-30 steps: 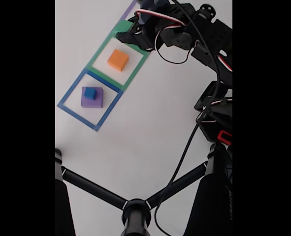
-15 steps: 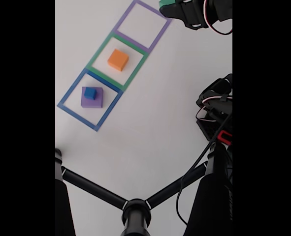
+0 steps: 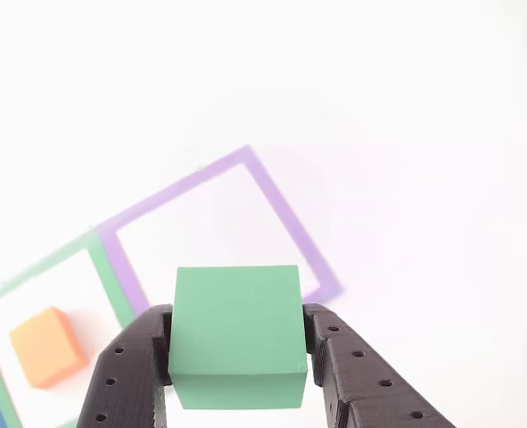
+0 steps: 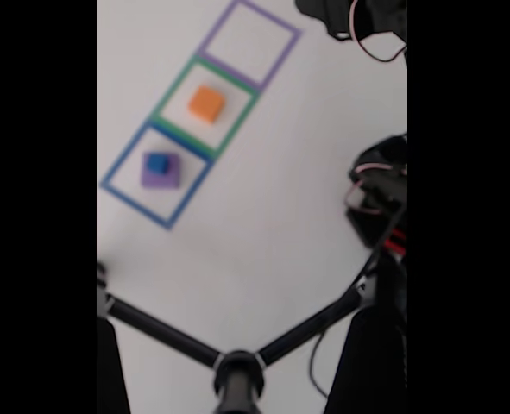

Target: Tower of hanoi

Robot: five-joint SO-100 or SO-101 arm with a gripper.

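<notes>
We see the green block [image 3: 237, 334] held off the table, pinched on its 2 side faces by the black fingers [image 3: 357, 374], which close firmly on it in the other view. Below and beyond it lies the purple taped square [image 3: 281, 214], with nothing inside it, and next to that the green taped square [image 3: 110, 278] holding the orange block [image 3: 47, 346]. In the fixed view the blue block [image 4: 158, 162] sits on top of the purple block [image 4: 160, 172] inside the blue taped square [image 4: 121, 158], well apart from the arm [image 4: 358, 21], which reaches in at the top right corner, raised above the table [image 4: 263, 198] just beside the purple outline. Our main worry is the release: the block hangs nearer the outline's lower edge than its middle, so we judge that letting go here could leave it straddling the tape. The grip covers only the lower flanks of the block, so a quick swing might let it rotate or slip between the fingers. A descent that is tilted could also land 1 edge first and tip the block over.
</notes>
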